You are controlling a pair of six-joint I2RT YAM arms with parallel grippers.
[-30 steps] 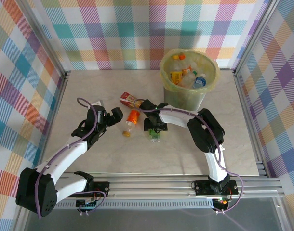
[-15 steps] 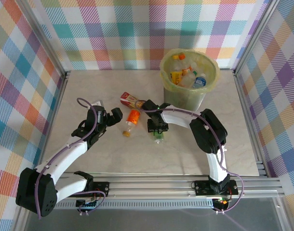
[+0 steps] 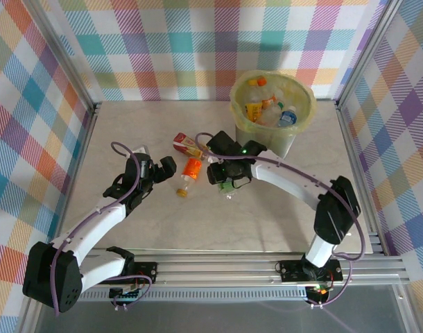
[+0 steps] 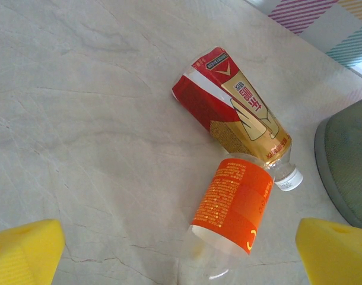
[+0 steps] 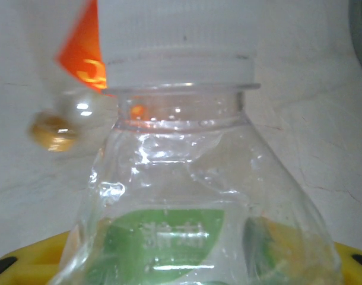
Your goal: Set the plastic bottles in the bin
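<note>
Step in hand: pickup of green-label bottle (image 5: pixel 181 231). Right gripper (image 3: pixel 229 182) pinches it, low over table, near bin (image 3: pixel 309 104). Left gripper (image 3: pixel 158 161) spread wide beside orange-label bottle (image 4: pixel 234 205) and red-label bottle (image 4: pixel 228 107). Next move, likely: lift above rim, centre over opening, release.

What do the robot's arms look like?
The left arm and right arm are white tubes with chunky black joints. A thin purple cable loops along each one. Their finger pads are bright yellow and blocky.
</note>
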